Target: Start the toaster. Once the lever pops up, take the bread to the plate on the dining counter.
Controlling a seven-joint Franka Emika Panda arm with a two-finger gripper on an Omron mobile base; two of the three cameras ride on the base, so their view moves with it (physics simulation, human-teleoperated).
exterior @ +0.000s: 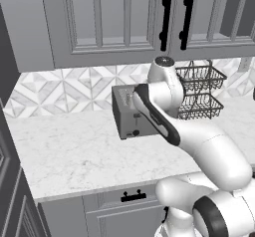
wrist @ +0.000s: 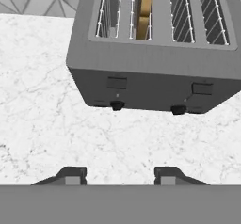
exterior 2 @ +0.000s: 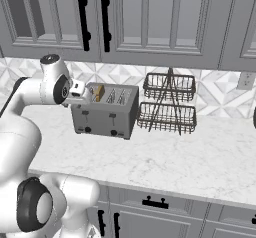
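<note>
Hiding most of bread (wrist: 144, 11), toaster (wrist: 155, 72) slot.

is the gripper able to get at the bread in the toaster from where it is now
Probably yes. The bread stands in a slot of the toaster with its top edge exposed and nothing over it. The gripper hangs open and empty in front of the toaster, over bare counter, so the way looks free.

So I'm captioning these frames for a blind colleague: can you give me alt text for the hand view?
A grey toaster stands on a white marble worktop, seen from above its front, with a golden bread slice standing in its second slot from the left. The open gripper hangs in front of the toaster, holding nothing.
</note>
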